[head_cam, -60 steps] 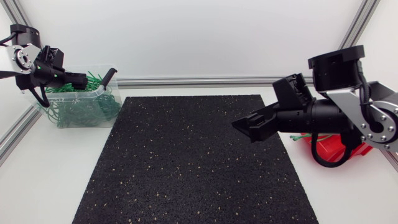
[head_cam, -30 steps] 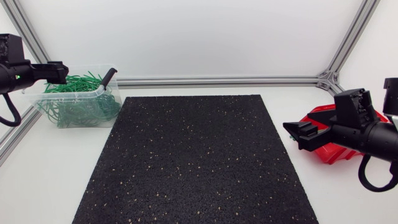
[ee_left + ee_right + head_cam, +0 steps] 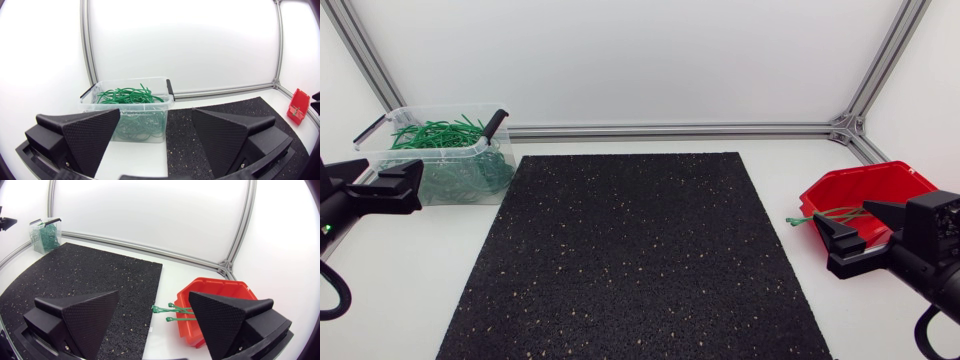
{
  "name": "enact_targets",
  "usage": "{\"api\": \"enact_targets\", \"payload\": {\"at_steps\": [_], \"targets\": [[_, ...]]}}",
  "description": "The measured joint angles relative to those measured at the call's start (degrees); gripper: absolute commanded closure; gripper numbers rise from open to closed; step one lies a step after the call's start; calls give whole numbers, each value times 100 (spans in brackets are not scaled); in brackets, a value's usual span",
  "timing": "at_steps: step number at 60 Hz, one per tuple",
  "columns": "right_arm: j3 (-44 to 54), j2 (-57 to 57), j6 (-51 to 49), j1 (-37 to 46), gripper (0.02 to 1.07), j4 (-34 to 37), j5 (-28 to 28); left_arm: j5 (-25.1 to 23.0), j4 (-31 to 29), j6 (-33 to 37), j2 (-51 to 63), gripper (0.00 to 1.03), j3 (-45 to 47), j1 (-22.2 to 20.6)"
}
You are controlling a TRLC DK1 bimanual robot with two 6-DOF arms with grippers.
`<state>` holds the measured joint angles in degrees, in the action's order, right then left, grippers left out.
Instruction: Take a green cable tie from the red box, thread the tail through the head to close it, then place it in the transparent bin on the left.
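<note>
- Drawn back to the sides since earlier, left claw and right claw gape wide, empty.
- Green cable ties fill the far-left transparent bin; some overhang the red box.

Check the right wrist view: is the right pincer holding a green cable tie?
No, the right pincer stands open and empty; the green cable ties lie ahead of it, over the rim of the red box.

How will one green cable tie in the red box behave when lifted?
Probably light and floppy: the green cable ties are thin strips. Their ends poke over the red box rim, lying together, so a neighbour may drag along.
</note>
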<state>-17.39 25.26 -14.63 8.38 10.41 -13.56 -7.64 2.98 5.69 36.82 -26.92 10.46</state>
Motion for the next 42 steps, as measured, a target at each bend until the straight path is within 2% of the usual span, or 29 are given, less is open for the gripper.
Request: {"api": "enact_targets", "payload": {"at_steps": [12, 42], "targets": [[363, -579, 273, -181, 6, -221, 297, 33, 50, -20, -785, 4, 684, -24], [1305, -2000, 1047, -654, 6, -778, 1078, 374, -83, -232, -2251, 4, 1655, -522]]}}
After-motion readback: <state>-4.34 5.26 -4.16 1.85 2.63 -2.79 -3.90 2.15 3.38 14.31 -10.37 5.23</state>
